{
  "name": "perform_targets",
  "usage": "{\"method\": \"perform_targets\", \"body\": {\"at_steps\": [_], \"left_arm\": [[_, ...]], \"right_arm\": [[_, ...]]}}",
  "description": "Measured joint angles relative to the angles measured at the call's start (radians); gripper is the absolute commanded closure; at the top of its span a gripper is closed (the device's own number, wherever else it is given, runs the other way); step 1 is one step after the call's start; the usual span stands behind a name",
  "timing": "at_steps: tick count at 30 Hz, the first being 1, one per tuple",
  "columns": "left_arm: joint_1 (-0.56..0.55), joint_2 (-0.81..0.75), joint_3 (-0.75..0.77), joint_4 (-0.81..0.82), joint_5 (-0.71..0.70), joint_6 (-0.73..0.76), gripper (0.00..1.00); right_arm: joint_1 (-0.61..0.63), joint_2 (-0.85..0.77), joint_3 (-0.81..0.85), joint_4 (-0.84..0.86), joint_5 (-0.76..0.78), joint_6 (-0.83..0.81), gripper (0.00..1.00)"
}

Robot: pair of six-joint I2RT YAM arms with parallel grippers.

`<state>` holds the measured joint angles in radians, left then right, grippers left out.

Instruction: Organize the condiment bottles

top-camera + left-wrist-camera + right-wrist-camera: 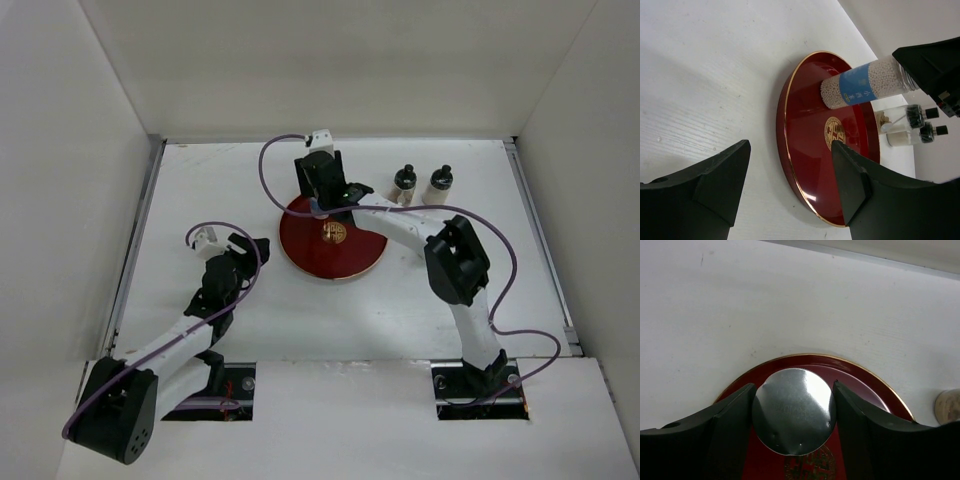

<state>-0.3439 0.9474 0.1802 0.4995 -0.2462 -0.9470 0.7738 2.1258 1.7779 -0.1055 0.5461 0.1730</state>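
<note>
Right claw [792, 392] clamps the silver-capped top of a tall white cylindrical bottle [860, 87] with a blue label, over a round red tray [805, 150]. The bottle is probably light, rigid and slippery-sided.

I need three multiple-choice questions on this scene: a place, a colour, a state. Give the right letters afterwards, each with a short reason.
1. Where do the two black-capped bottles stand?
A. on the table beside the red plate
B. stacked in a box
C. on a shelf

2. What colour is the label of the tall bottle?
A. green
B. blue
C. yellow

3. What is the state of the right gripper?
A. open and empty
B. out of view
C. shut on the tall bottle

Answers:
1 A, both stand on the white table, off the plate.
2 B, the left wrist view shows a blue band.
3 C, its fingers press the silver cap from both sides.
</note>
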Motion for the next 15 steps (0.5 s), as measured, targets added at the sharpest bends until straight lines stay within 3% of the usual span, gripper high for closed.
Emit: {"method": "perform_targets", "body": {"at_steps": [3, 6, 10, 15], "left_arm": [[-0.005, 0.010, 0.000, 0.009, 0.002, 0.000, 0.36], [-0.006, 0.012, 0.000, 0.013, 0.002, 0.000, 0.36], [-0.006, 0.007, 0.000, 0.014, 0.001, 0.000, 0.36], [-0.006, 0.002, 0.000, 0.014, 0.000, 0.000, 0.36]], "right_arm": [[0.001, 0.000, 0.002, 0.001, 0.005, -0.003, 0.18], [0.006, -0.002, 0.000, 0.018, 0.009, -0.008, 0.09], [0.009, -0.071, -0.079, 0.055, 0.004, -0.009, 0.07], [-0.040, -0.272, -0.239, 0.081, -0.010, -0.008, 0.09]]}}
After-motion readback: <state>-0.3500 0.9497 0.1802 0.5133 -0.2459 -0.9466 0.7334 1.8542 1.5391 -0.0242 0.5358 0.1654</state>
